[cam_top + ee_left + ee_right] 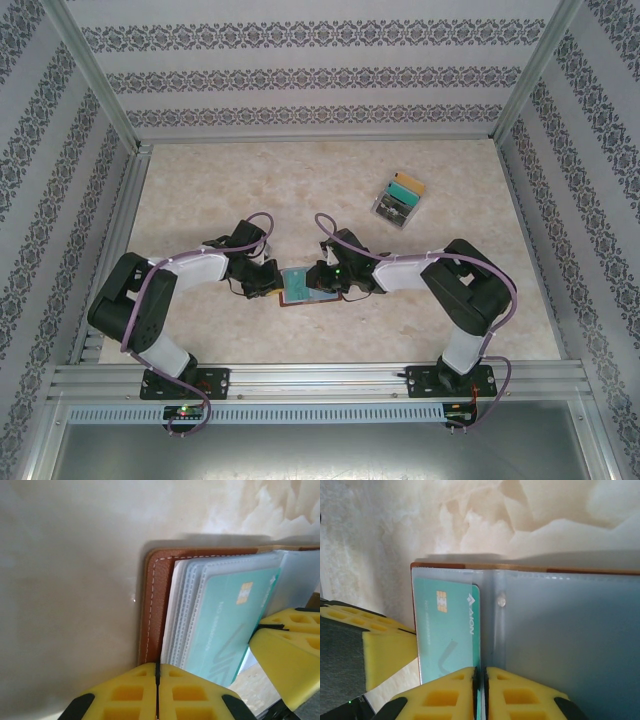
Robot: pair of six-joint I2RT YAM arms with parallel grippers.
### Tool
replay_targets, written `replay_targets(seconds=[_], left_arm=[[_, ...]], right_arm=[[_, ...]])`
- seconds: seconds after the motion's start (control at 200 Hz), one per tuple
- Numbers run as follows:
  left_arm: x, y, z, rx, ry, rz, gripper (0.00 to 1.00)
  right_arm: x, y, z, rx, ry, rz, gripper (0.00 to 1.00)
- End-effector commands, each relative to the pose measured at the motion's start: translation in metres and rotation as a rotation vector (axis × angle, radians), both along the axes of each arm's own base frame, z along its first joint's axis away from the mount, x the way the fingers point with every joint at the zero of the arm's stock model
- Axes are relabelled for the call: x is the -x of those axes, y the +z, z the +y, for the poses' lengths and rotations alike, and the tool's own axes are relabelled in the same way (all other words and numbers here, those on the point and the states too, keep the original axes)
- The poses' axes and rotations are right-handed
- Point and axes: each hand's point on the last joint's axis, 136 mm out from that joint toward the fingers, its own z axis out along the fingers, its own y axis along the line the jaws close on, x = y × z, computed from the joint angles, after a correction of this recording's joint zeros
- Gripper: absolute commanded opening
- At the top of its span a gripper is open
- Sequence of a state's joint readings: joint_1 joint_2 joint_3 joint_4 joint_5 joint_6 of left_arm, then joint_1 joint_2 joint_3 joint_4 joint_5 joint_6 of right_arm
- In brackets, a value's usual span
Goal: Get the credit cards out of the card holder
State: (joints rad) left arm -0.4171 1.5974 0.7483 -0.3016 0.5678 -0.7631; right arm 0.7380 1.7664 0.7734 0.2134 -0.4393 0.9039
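Note:
The brown leather card holder (290,300) lies open on the table between both arms. My left gripper (272,285) is shut on the edge of its brown cover (152,605), jaws pressed together (157,666). A teal credit card (447,630) with a gold chip sits in a clear sleeve on the stack of pockets (230,615). My right gripper (481,672) is slightly open at that card's edge, next to the pale blue-grey inner pocket (570,630). From above, the right gripper (322,283) meets the holder from the right. Other cards are hidden.
A clear plastic box (400,198) of coloured cards stands at the back right of the marble-patterned table (200,190). Patterned walls close in three sides. The two grippers sit very close, the right one's yellow fingers (287,647) beside the left one's.

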Motion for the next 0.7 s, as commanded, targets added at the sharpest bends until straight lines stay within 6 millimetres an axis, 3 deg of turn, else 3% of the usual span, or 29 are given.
replay_targets(seconds=[0.0,0.465,0.605,0.694], left_arm=[[0.009,-0.01,0.002,-0.027,-0.025,0.037,0.06],[0.012,-0.015,0.0,-0.046,-0.036,0.053,0.05],[0.012,-0.015,0.001,-0.049,-0.034,0.053,0.05],[0.012,-0.014,0.002,-0.054,-0.035,0.053,0.04]], right_arm=[[0.003,-0.001,0.01,-0.009,0.031,0.01,0.16],[0.005,0.006,0.02,-0.057,0.059,0.009,0.19],[0.005,0.005,0.019,-0.06,0.052,0.014,0.0],[0.004,0.007,0.016,-0.056,0.045,0.006,0.0]])
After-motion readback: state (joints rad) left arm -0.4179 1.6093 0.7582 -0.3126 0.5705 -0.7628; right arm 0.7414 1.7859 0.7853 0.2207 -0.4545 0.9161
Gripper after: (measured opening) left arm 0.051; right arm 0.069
